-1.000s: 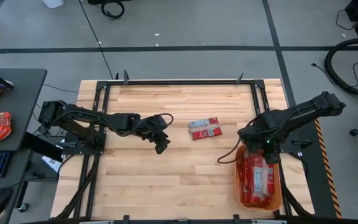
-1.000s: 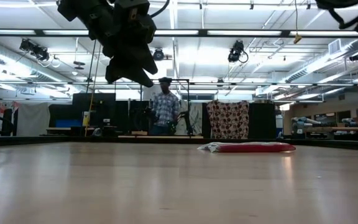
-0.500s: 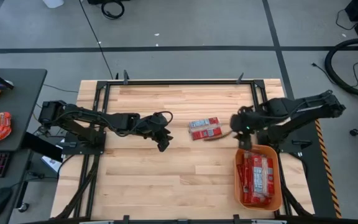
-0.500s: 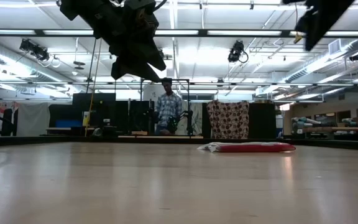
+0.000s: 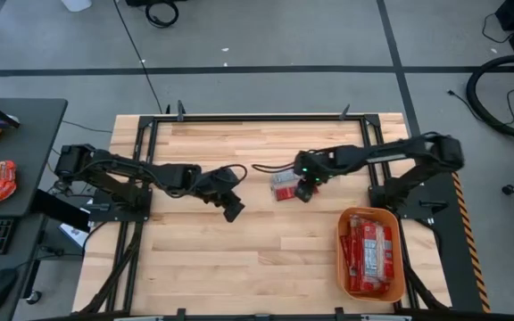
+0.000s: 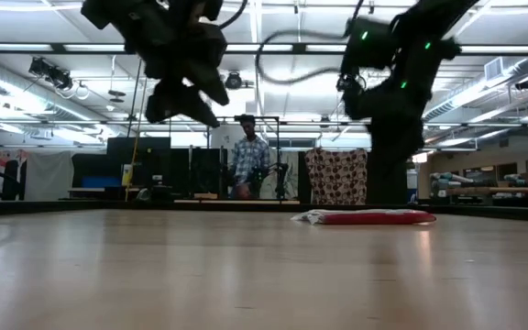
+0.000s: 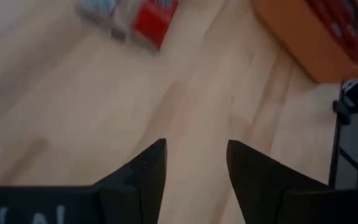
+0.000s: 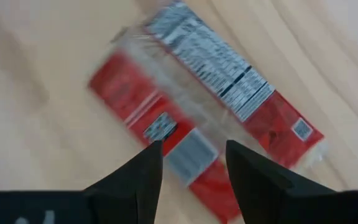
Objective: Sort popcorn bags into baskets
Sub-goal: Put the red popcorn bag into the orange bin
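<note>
Your right gripper (image 5: 306, 190) has swung from the orange basket (image 5: 398, 287) (already holding packets) to hover over the popcorn bag (image 5: 286, 185) on the worktop (image 5: 239, 259), jaws parted and empty; next pickup looks imminent. Left gripper (image 5: 232, 209) waits nearby, jaws parted.

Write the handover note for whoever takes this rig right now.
Right end effector: open, empty, over the popcorn bag left on the table.
Left end effector: open, empty, waiting above bare wood left of that bag.
Orange basket: at the table's right front corner, already filled with red packets.
Done: most bags binned.
Left: grasp the one bag lying mid-table and carry it to the basket.
</note>
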Robot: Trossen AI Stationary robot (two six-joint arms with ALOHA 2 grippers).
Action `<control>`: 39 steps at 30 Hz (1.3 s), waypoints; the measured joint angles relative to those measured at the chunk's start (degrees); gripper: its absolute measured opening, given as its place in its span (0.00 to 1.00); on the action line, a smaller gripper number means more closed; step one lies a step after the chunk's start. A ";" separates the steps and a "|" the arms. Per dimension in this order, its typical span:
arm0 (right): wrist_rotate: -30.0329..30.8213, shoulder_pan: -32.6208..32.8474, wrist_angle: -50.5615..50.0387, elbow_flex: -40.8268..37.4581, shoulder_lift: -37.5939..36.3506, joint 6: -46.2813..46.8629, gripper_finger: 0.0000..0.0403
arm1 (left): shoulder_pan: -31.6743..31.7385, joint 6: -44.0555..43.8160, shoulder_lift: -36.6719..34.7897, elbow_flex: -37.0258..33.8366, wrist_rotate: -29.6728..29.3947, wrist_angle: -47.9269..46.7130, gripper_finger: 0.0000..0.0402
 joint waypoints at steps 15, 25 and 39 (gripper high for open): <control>-11.08 0.51 25.44 1.29 17.84 -4.24 0.44 | -5.73 -1.36 -13.94 0.00 -12.81 -27.52 0.43; -16.98 6.62 25.48 11.58 20.05 -16.21 0.41 | -9.90 -1.08 -9.69 0.02 -12.04 -27.19 0.43; -0.78 15.44 10.10 13.63 13.28 -18.46 0.40 | -9.57 9.06 2.25 0.00 -4.55 -16.57 0.43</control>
